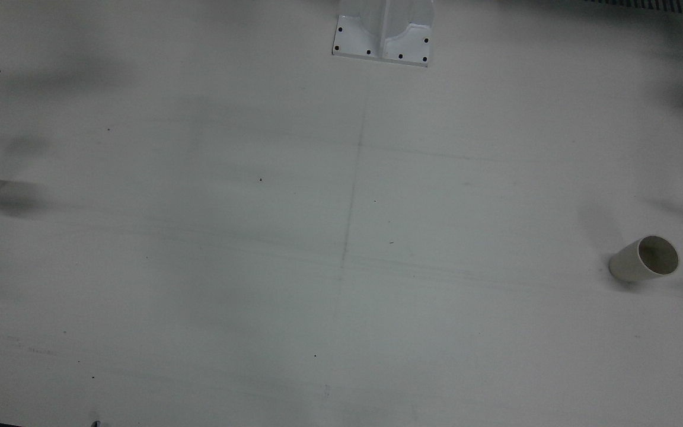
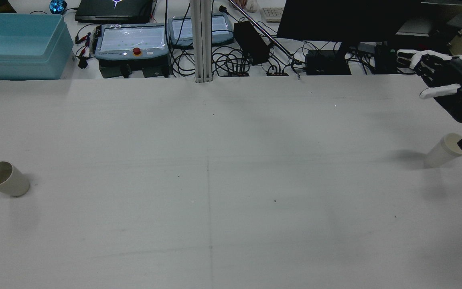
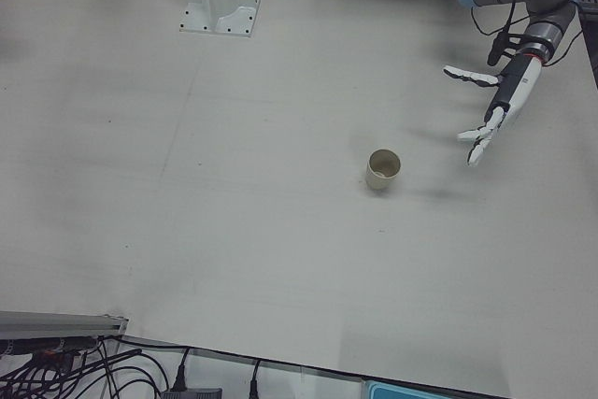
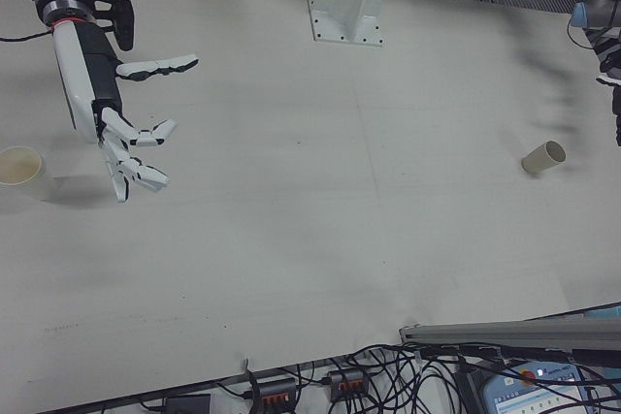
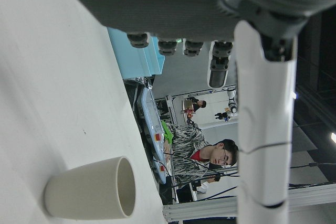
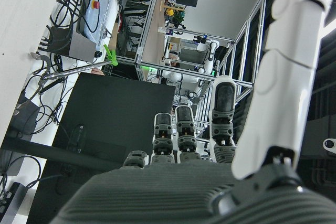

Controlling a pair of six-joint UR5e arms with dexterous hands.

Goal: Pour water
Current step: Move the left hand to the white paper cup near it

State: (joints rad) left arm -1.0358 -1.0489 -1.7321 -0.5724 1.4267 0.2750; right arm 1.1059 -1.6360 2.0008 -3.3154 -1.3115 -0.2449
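The worktop [image 1: 199, 237] is seen as a matt, off-white sheet, faintly scuffed and crossed by thin seam lines. The left cup [image 3: 383, 169] and the right cup [image 4: 19, 167] are shown as matt cream beakers, seemingly of paper; the finish is smooth and without gloss. The right hand [image 4: 121, 143] is built of glossy white shells, apparently plastic, over matt black parts; the left hand [image 3: 491, 109] is finished alike. A pedestal [image 1: 383, 35] of painted white metal with a slight sheen is bolted down with dark screws. A bin [image 2: 18, 44] of smooth, pale blue plastic is seen beyond the worktop's far edge.
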